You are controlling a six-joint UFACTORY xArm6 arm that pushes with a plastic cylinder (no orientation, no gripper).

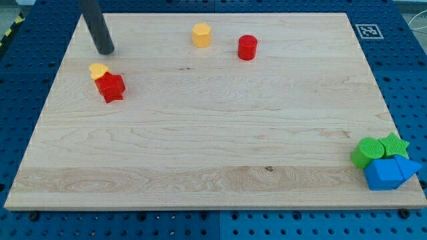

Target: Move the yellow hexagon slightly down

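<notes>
The yellow hexagon (201,35) stands near the board's top edge, a little left of centre. A red cylinder (247,47) stands just to its right and slightly lower. My tip (106,51) rests on the board at the upper left, well to the left of the yellow hexagon. Just below my tip lies a small yellow heart-like block (99,70), touching a red star block (111,87).
At the bottom right corner sits a cluster: a green cylinder (365,153), a green star (393,144), a blue block (382,174) and a blue triangular block (406,166). A black-and-white marker tag (367,31) is at the board's top right corner.
</notes>
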